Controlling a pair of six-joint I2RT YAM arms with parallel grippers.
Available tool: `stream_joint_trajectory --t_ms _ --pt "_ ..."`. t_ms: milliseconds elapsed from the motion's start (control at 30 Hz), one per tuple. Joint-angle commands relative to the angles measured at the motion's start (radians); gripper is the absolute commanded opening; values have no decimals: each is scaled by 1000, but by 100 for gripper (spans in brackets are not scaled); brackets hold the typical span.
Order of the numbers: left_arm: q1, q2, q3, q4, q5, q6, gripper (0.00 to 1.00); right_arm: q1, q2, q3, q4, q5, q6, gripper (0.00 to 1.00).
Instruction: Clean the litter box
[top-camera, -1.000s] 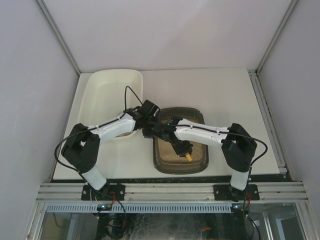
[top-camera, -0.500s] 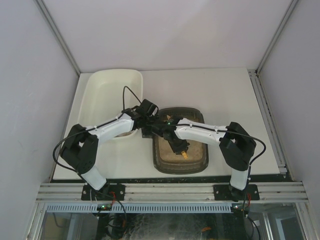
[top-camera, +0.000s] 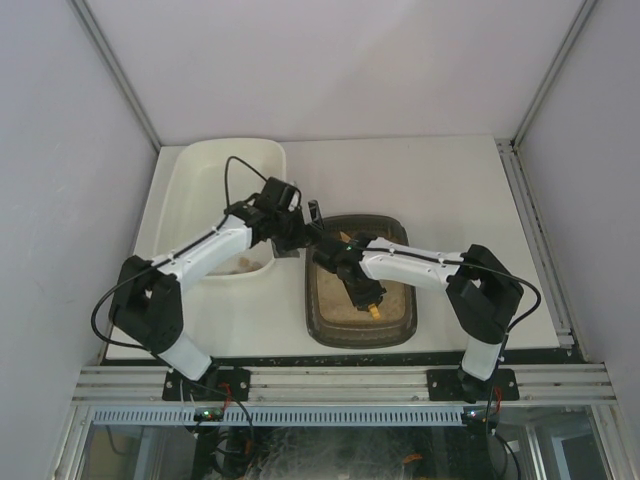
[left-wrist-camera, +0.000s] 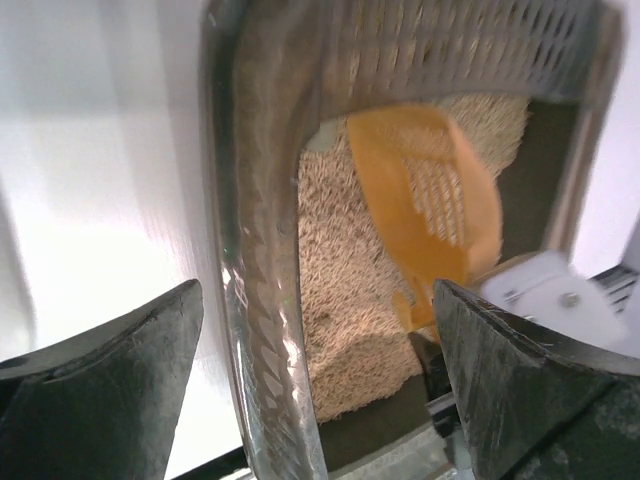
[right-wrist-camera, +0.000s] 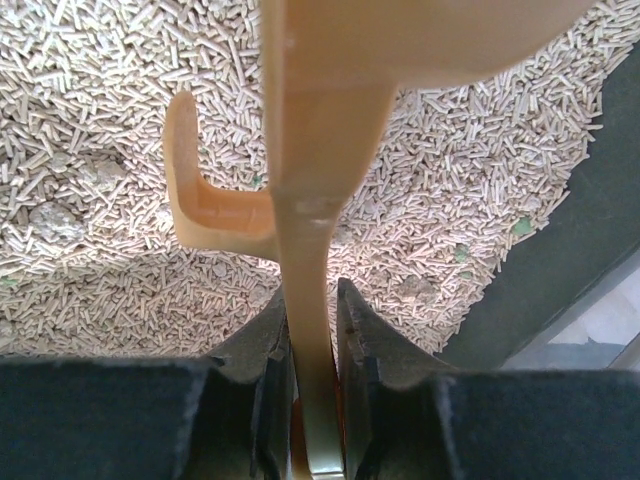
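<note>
Your left tool (left-wrist-camera: 315, 335) hangs spread over the rim of the litter box (left-wrist-camera: 250, 250), likely stiff, slick and litter-heavy, and lifts away from that wall, while your right tool (right-wrist-camera: 312, 335) pinches the scoop (right-wrist-camera: 300, 170) handle.

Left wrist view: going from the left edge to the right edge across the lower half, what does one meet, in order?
One dark finger of the left hand → the litter box rim → beige litter → orange scoop → the hand's other finger.
</note>
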Motion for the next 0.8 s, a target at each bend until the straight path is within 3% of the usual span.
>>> stream_joint_trajectory --t_ms 0,333,567,767 --pt "137 -83 111 48 90 0 100 4 -26 -3 47 -15 -33 0" --pt "454 -148 117 85 184 -28 100 -47 -21 0 117 -65 -116 0" --pt "548 -197 77 84 167 10 100 -73 -10 -1 172 -91 -163 0" --pt "579 -200 34 96 185 15 100 -46 -29 13 156 47 -160 0"
